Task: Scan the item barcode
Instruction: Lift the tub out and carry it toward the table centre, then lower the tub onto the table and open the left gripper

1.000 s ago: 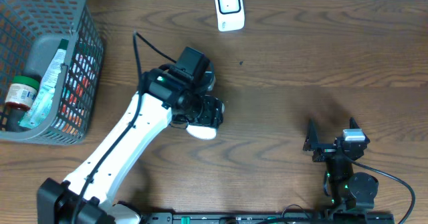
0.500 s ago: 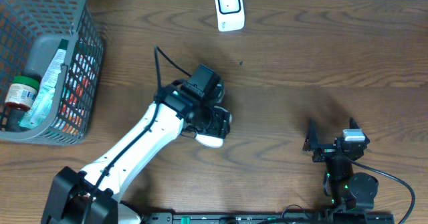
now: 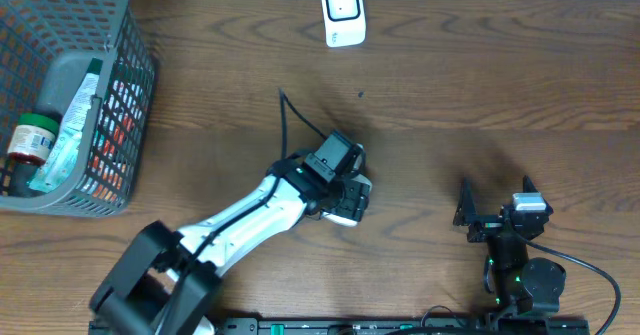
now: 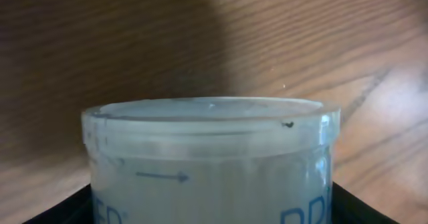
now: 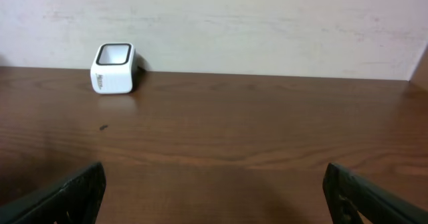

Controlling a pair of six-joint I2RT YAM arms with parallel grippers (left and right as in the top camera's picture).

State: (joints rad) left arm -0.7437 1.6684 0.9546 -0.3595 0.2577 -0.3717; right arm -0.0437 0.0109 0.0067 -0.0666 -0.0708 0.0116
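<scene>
A white tub (image 3: 352,204) with a translucent lid and blue print is the item, and my left gripper (image 3: 344,195) is shut on it near the middle of the table. In the left wrist view the tub (image 4: 210,150) fills the lower half, with dark fingers (image 4: 60,209) at both of its sides. No barcode shows on it. The white scanner (image 3: 342,13) stands at the table's far edge, also seen as the scanner (image 5: 114,68) by the wall. My right gripper (image 3: 497,199) rests at the front right, open and empty (image 5: 214,190).
A grey wire basket (image 3: 128,45) stands at the far left, holding a green-and-white tube (image 3: 68,125) and a small jar (image 3: 30,140). Brown wooden table (image 3: 480,85) lies between the held tub and the scanner.
My left arm has carried the tub to the right and toward the table's front. The right arm has not moved.
</scene>
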